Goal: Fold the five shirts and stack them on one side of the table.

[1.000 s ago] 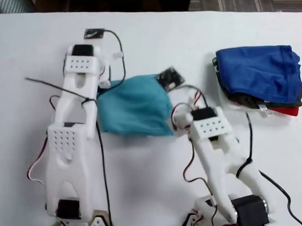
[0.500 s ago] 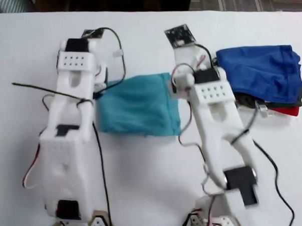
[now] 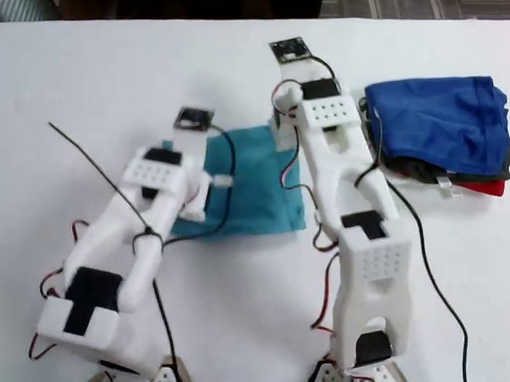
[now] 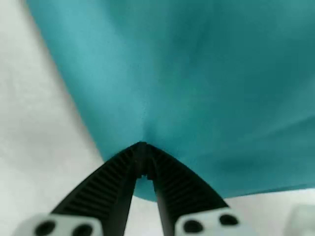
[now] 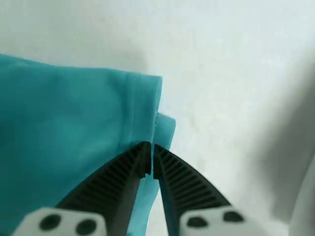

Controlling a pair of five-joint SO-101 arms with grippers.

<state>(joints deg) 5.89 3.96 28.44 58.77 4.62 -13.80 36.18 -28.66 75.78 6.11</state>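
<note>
Teal shirt [image 3: 255,187]: folded flat on the white table [image 3: 233,65], between the two arms.
Shirt against left gripper [image 4: 141,147]: the fingertips sit on the cloth just inside its edge on the left arm's side. Teal spreads out beyond them and bare table lies beside them.
Shirt against right gripper [image 5: 150,147]: the fingertips sit right at the shirt's far corner on the right arm's side, where the layered edge ends.
Long axis: the folded shirt runs a little longer across the table than front to back. Its edges are roughly square to the table, and the arms cover both ends.
Left jaws: tips closed together, pinching the teal cloth, with a small crease running out from the pinch.
Right jaws: closed to a thin slit, nipping the folded edge at that corner.
Stack [image 3: 440,162]: lies on the table's right side, beyond the right arm. A blue shirt [image 3: 438,119] is on top, with dark and red edges showing beneath.
</note>
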